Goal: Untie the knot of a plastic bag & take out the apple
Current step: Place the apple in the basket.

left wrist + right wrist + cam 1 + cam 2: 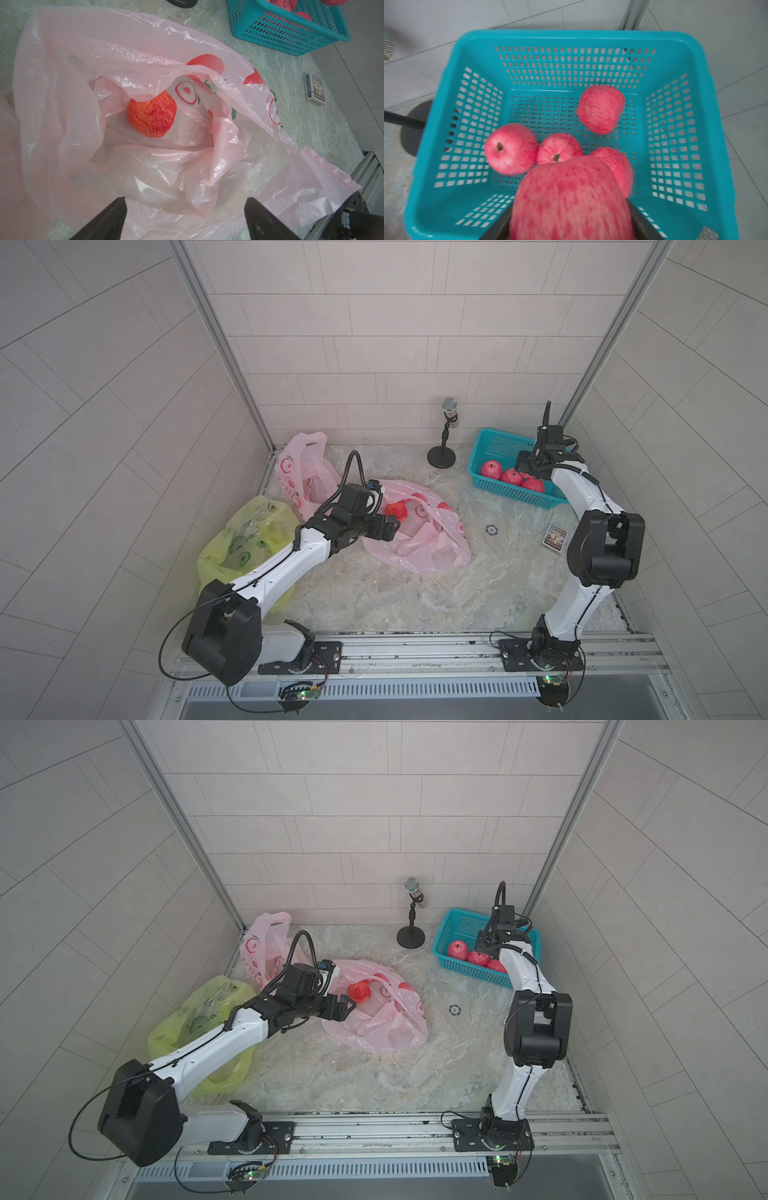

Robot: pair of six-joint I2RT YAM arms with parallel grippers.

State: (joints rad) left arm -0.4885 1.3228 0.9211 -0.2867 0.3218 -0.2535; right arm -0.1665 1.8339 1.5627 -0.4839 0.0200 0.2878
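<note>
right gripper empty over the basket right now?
No: in the right wrist view the right gripper clamps an apple between its jaws, above the teal basket.

A robot test cell: tile-print walls point(374, 323), aluminium rail point(415, 649), marble-look tabletop point(374, 593), microphone stand point(442, 448).

Pink bag point(62, 93) and small box point(314, 89) bear illegible print.

The apple point(396, 510) lies inside the bag point(419, 556), basket point(513, 495) far right.
</note>
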